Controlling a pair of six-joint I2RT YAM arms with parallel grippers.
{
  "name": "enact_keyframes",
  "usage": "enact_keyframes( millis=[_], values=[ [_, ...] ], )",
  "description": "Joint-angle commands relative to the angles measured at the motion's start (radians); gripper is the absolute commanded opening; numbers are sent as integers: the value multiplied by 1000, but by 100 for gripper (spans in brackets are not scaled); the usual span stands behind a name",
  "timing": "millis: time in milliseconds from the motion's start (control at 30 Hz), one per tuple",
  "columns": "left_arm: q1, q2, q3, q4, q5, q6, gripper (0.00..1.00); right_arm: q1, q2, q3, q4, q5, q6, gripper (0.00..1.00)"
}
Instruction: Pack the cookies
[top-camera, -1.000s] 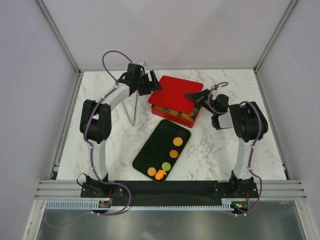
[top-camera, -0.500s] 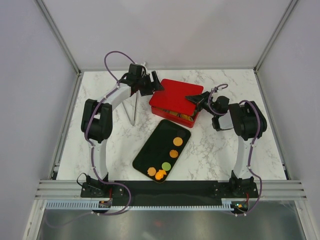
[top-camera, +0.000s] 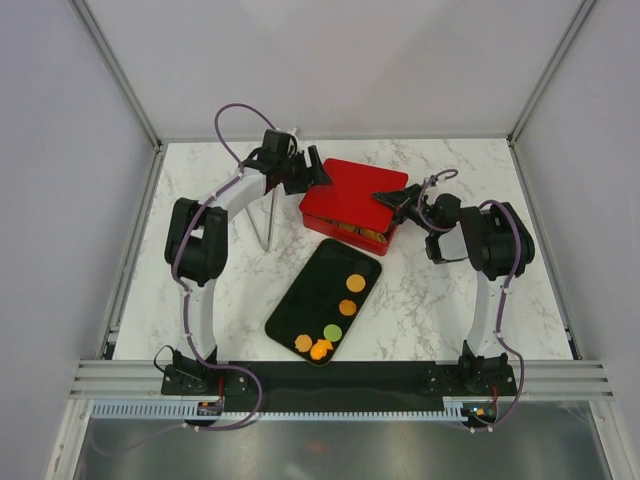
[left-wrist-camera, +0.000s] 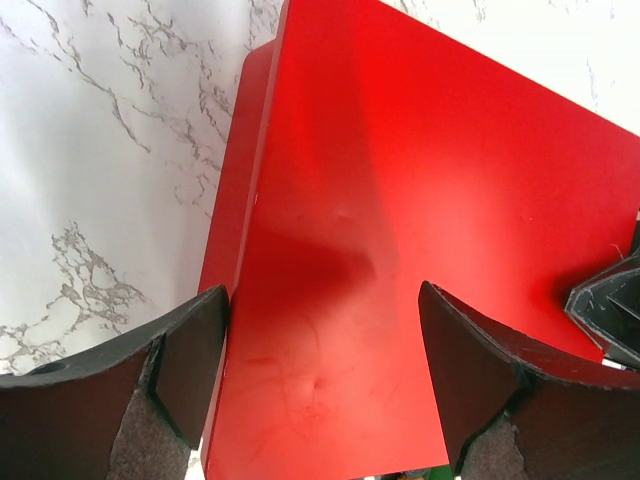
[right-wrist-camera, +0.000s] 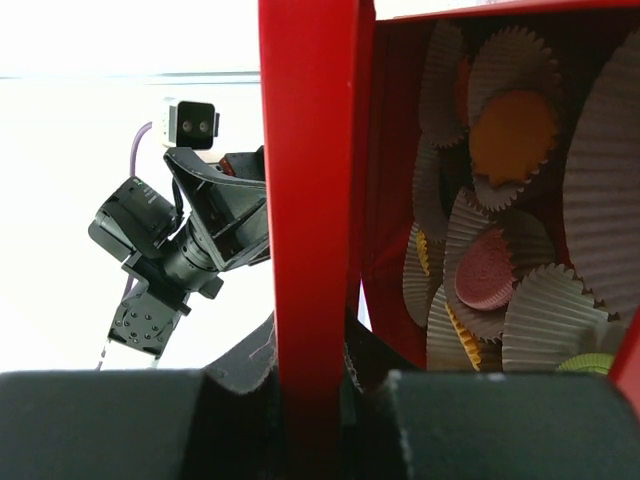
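The right gripper (top-camera: 388, 198) is clamped on the right edge of the lid (top-camera: 350, 188), which lies askew over the box (top-camera: 310, 218), long axis roughly left-right. The left gripper (top-camera: 308, 172), spread wide, straddles the lid's left end and grips nothing. Five cookies (top-camera: 355, 283) lie on the tray (top-camera: 295, 305) just near of the box; more sit inside it.

Left hand (left-wrist-camera: 320, 345) spread wide, right hand (right-wrist-camera: 310, 385) clamped tight, both reaching inward.
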Motion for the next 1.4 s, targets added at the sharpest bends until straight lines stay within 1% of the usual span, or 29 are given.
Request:
enact_keyframes(
  millis=[0, 167, 267, 500, 767, 800, 1100, 1367],
  values=[
    [-11, 6, 38, -18, 3, 43, 84, -4, -9, -21, 85, -31, -2, 7],
    [-19, 11, 47, -28, -5, 50, 83, -13, -18, -36, 84, -34, -1, 14],
    [-23, 14, 55, -37, -9, 54, 83, -22, -30, -49, 82, -36, -1, 15],
    [-34, 26, 70, -57, -28, 63, 82, -33, -73, -56, 38, -49, -25, 23],
    [-43, 46, 92, -69, -26, 73, 81, -41, -116, -66, -2, -57, -38, 29],
    [-43, 46, 93, -72, -26, 74, 81, -42, -120, -67, -1, -57, -38, 31],
    [-50, 71, 115, -83, -26, 83, 80, -64, -147, -113, -11, -63, -52, 33],
    [-59, 94, 123, -84, -29, 83, 79, -105, -182, -162, -14, -82, -67, 38]
  ],
)
